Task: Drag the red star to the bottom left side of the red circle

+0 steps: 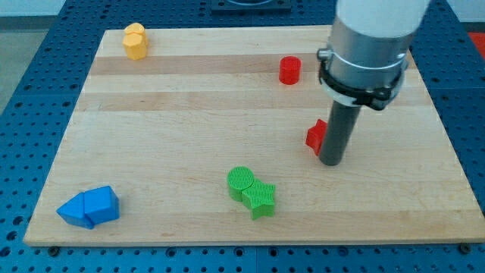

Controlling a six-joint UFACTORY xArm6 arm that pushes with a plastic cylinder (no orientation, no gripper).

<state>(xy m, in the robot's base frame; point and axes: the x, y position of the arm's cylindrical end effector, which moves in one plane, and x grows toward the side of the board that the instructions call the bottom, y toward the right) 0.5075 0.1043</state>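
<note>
My tip (331, 161) touches the red star (316, 136) — red circle (289, 70) up-left, open board (189, 114) between; no jaws.

— What sort of place is this?
— A robotics lab: a wooden bench (189, 114) lies on a blue perforated mounting plate (30, 83), with a pale floor (23, 15) at the view's top.
</note>
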